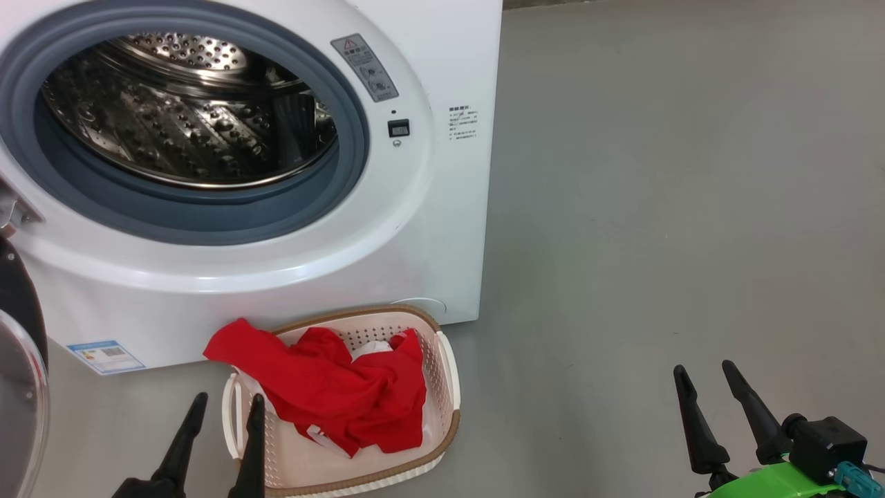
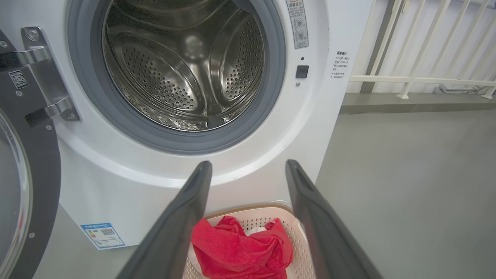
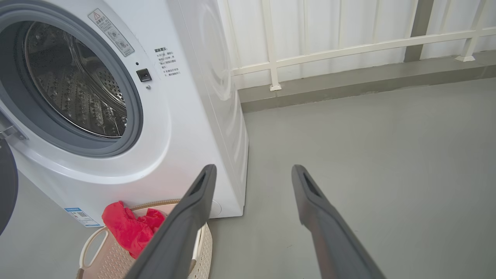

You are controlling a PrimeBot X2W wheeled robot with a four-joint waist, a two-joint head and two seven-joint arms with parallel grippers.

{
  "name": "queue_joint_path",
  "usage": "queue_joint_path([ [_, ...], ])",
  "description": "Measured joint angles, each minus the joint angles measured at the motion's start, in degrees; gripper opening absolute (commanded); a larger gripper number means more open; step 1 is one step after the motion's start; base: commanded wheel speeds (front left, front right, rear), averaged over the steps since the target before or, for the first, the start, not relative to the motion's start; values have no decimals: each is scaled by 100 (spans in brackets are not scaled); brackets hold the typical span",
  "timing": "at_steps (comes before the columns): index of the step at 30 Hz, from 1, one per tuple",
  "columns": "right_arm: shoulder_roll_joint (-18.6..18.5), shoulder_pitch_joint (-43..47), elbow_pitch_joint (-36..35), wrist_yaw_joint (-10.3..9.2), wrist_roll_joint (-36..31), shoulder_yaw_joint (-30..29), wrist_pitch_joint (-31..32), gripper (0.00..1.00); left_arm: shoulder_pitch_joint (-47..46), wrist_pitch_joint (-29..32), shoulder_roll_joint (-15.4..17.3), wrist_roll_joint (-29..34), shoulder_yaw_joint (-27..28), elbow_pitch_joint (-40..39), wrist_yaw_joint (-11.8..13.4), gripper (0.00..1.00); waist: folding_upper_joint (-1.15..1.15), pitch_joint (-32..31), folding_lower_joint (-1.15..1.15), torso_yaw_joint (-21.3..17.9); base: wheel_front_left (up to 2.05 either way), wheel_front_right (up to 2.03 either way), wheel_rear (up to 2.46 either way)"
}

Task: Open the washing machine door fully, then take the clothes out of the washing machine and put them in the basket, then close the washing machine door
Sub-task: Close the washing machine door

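The clothes (image 1: 346,394) lie heaped in the basket (image 1: 446,387), which sits on the floor (image 1: 657,207) just before the washer (image 1: 429,228). The door (image 1: 17,346) hangs open. Left tool (image 1: 229,398), released, hovers at the basket's left end; right tool (image 1: 704,366), released, above floor.

Bare laundry/utility space, not a furnished room: white front-loading washing machine (image 1: 242,263) standing straight on a plain grey floor (image 1: 691,207), laundry basket (image 1: 442,394) on the floor before it, white railing (image 3: 270,46) along a pale wall (image 3: 329,19) behind.

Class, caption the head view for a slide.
Empty drum, door open, clothes in basket; left gripper and right gripper open.
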Motion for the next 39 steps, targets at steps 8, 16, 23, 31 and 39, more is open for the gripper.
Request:
queue_joint_path([
  [8, 10, -1, -2, 1, 0, -3, 0, 100, -34, 0, 0, -58, -68, -12, 16, 100, 0, 10, 0, 60, 0, 0, 0],
  [16, 8, -6, 5, 0, -1, 69, 0, 100, -124, 0, 1, -330, -235, 13, 225, 100, 0, 9, 0, 469, 0, 0, 0],
  [23, -92, -13, 43, 1, -1, 244, 0, 100, -72, 0, 1, -547, -324, 62, 470, 100, 0, -34, 0, 1032, 0, 0, 0],
  [31, -182, -19, 107, 1, 0, 439, 0, 100, 157, 0, 2, -619, -397, 154, 603, 100, 0, -112, 0, 1794, 0, 0, 0],
  [39, -225, -19, 167, 1, 1, 634, 0, 100, 214, 0, 3, -644, -457, 177, 658, 100, 0, -212, 0, 2538, 0, 0, 0],
])
